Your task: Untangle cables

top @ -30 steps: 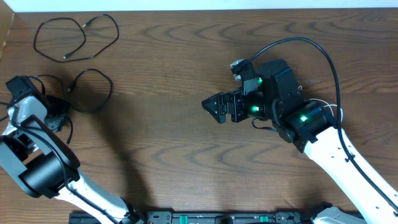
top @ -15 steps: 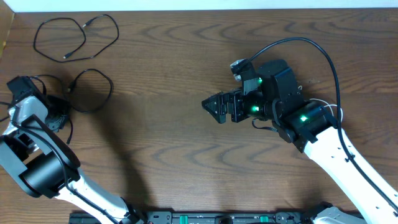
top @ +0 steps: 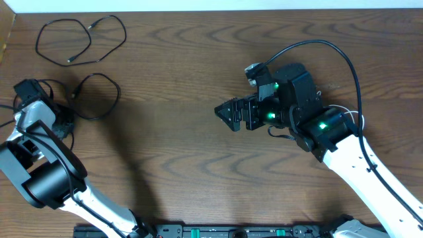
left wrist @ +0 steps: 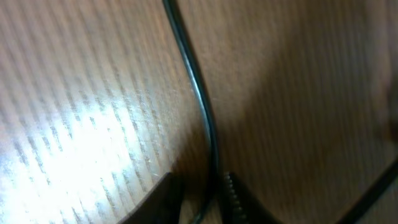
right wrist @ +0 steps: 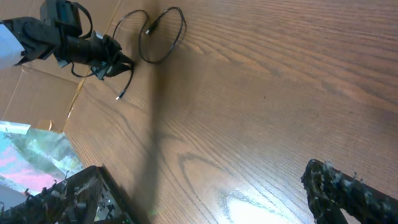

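At the table's (top: 185, 53) left edge, the left gripper (left wrist: 199, 194) stands nearly closed about a black cable (left wrist: 202, 106); whether it pinches, I cannot tell. A second cable (top: 92, 25) lies loose in the far-left corner. Mid-table, the right gripper (top: 225, 114) gapes wide, empty. The step looks like grasping; next, probably, draw it clear.

The wooden table (left wrist: 93, 124) shows fine grain under a glossy sheen; the black cable (left wrist: 202, 106) looks smooth and plastic-coated.
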